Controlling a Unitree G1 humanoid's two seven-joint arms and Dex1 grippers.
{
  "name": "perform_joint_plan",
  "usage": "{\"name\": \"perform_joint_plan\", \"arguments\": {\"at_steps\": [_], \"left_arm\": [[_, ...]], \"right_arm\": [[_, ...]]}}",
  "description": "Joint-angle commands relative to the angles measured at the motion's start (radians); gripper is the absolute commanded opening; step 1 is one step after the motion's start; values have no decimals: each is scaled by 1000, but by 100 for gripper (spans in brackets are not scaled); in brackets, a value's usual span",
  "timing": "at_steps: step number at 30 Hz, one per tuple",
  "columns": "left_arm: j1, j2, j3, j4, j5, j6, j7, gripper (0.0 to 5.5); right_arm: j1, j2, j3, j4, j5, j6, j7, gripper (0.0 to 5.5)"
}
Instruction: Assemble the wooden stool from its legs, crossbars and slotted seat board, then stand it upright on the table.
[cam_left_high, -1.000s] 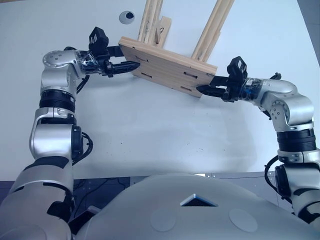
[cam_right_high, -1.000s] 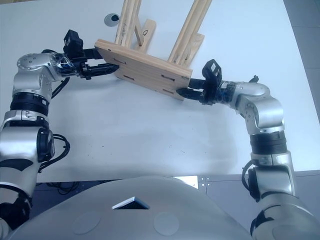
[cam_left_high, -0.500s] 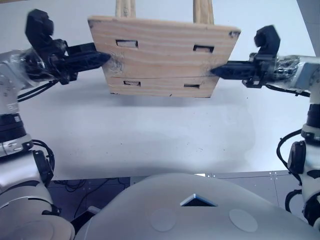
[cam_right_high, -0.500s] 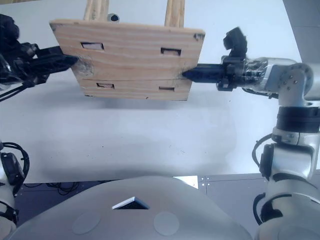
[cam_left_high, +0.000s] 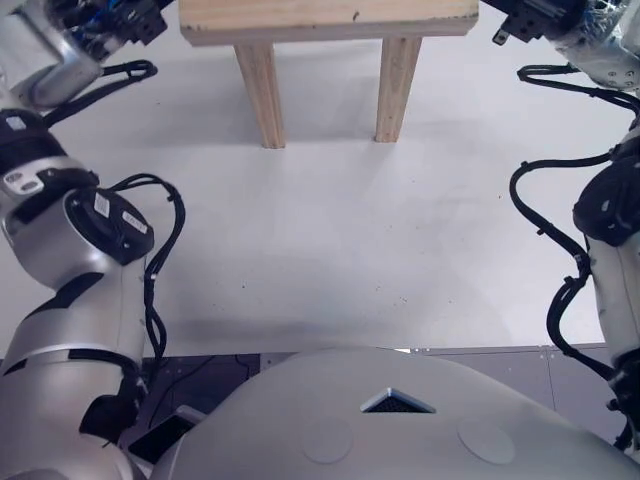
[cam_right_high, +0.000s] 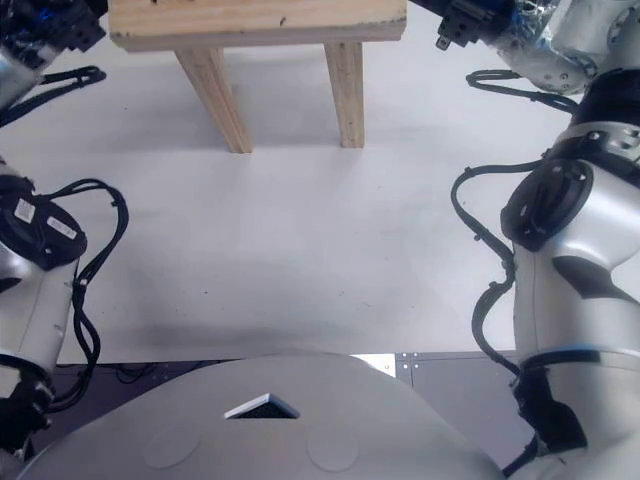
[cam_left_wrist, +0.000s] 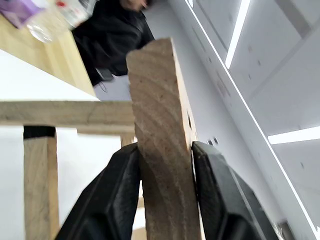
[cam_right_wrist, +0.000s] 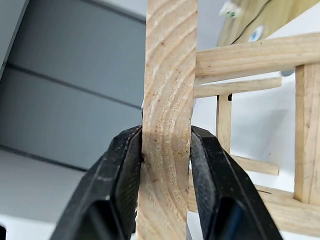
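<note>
The wooden stool (cam_left_high: 262, 92) is held upright, legs down, on the white table's (cam_left_high: 330, 260) far side, its seat board (cam_right_high: 255, 20) clamped at opposite ends by the left gripper (cam_left_wrist: 164, 156) and right gripper (cam_right_wrist: 167, 144).

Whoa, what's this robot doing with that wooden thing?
It is handling a small wooden stool, which looks fully put together and is right way up. Each arm grips one end of the seat board: the left tool is clamped on one edge and the right tool on the opposite edge. The two near legs appear to touch the white table, so the stool seems set down but not yet released.
</note>
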Motion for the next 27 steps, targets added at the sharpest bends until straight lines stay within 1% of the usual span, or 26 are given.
{"name": "perform_joint_plan", "arguments": {"at_steps": [1, 2, 3, 5, 7, 10, 13, 14, 16, 17, 18, 20, 21, 23, 26, 27], "left_arm": [[-79, -67, -71, 274, 183, -287, 252, 182], [-82, -68, -76, 299, 182, -323, 249, 192], [-85, -66, -77, 318, 181, -344, 248, 217], [-88, -54, -77, 341, 181, -387, 224, 241], [-76, -30, -73, 331, 169, -420, 192, 265], [-23, 8, -49, 278, 165, -540, 184, 307], [99, 2, -21, 98, 128, -614, 114, 310], [158, -16, -35, 6, 127, -638, 85, 310], [268, -62, -75, -160, 143, -694, 54, 310], [362, -111, -132, -284, 179, -737, 59, 292], [435, -150, -176, -377, 207, -768, 70, 280], [592, -234, -297, -534, 314, -866, 118, 251], [669, -267, -357, -594, 386, -934, 148, 237], [801, -314, -454, -703, 522, -1038, 227, 212], [923, -376, -529, -828, 640, -1107, 328, 172], [945, -388, -547, -854, 664, -1123, 345, 151]], "right_arm": [[-55, 126, -13, 144, -62, -157, -179, 171], [-51, 126, -17, 160, -61, -174, -193, 183], [-48, 127, -20, 169, -61, -181, -200, 211], [-43, 120, -29, 186, -58, -193, -214, 239], [-28, 103, -39, 193, -56, -211, -224, 268], [17, 62, -57, 178, -61, -269, -238, 315], [102, 19, -116, 74, -20, -337, -197, 371], [146, 20, -146, -2, 15, -343, -171, 377], [233, 50, -176, -173, 70, -358, -137, 377], [311, 103, -163, -338, 78, -410, -128, 379], [376, 148, -146, -473, 74, -465, -133, 359], [519, 274, -112, -737, 4, -668, -189, 332], [612, 313, -40, -845, -101, -792, -220, 316], [782, 353, 113, -976, -340, -994, -316, 289], [995, 389, 290, -1081, -620, -1198, -440, 246], [1043, 395, 341, -1104, -688, -1257, -462, 223]]}}
